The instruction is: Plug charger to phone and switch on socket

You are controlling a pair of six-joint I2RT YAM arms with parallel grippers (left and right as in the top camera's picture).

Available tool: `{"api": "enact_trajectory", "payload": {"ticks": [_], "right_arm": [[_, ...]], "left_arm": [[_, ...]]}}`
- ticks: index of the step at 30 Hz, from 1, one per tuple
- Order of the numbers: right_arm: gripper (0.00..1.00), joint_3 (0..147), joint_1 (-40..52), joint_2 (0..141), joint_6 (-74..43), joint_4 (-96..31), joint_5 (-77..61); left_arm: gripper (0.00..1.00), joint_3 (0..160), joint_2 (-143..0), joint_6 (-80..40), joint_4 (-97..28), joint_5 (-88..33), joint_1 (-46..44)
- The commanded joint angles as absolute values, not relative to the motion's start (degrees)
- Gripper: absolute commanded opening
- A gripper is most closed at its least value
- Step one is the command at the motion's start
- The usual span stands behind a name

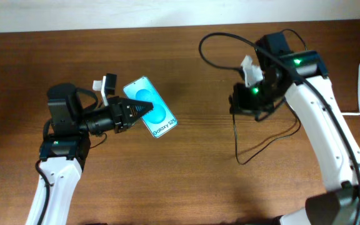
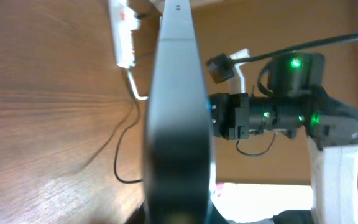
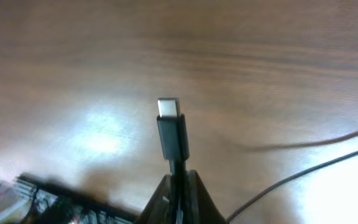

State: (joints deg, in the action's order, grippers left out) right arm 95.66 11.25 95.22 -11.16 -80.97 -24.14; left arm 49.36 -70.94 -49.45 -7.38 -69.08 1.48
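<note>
My left gripper (image 1: 139, 110) holds the phone (image 1: 160, 120), and my right gripper (image 3: 178, 190) pinches the charger (image 3: 171, 134) behind its tip. They are well apart, so plugging in and the socket (image 2: 124, 37) are left.

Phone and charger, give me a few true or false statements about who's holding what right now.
1. The left fingers grip the phone. True.
2. The charger is already plugged into the phone. False: its connector tip is bare and sits well apart from the phone, across the table.
3. The phone's screen shows bright blue. True.
4. The right fingers are open and empty. False: they are shut on the charger, just behind its connector.
</note>
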Motion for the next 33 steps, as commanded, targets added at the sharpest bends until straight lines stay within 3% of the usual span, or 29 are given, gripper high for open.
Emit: {"api": "enact_trajectory", "payload": {"ticks": [1,8,13,20,23,26,29,33], "right_arm": [[0.05,96.05,11.55,90.5,1.67,-87.05,-34.72],[0.05,95.48,11.62,78.26,4.47,-97.34,-34.76],[0.04,86.35,11.62,65.56,4.05,-95.29,-43.11],[0.04,76.38,11.81,66.65,4.08,-87.53,-50.59],[0.05,76.38,16.27,66.72,3.99,-82.78,-50.37],[0.04,76.38,24.84,67.96,-5.19,-75.42,-41.39],[0.04,76.38,31.27,70.65,-7.11,-71.66,-40.42],[0.04,76.4,33.08,72.9,-9.41,-68.49,-36.34]], "left_arm": [[0.0,50.13,-70.72,-51.22,-6.46,-76.14,1.67],[0.0,50.13,-70.72,-60.6,0.84,-77.17,1.67],[0.0,50.13,-70.72,-62.52,3.03,-78.7,1.67],[0.0,50.13,-70.72,-62.48,7.09,-78.02,1.65],[0.0,50.13,-70.72,-62.06,7.07,-78.02,1.5],[0.0,50.13,-70.72,-62.06,7.05,-78.02,1.5],[0.0,50.13,-70.72,-59.59,7.05,-78.02,0.12],[0.0,50.13,-70.72,-56.69,7.05,-77.97,-2.63]]}}
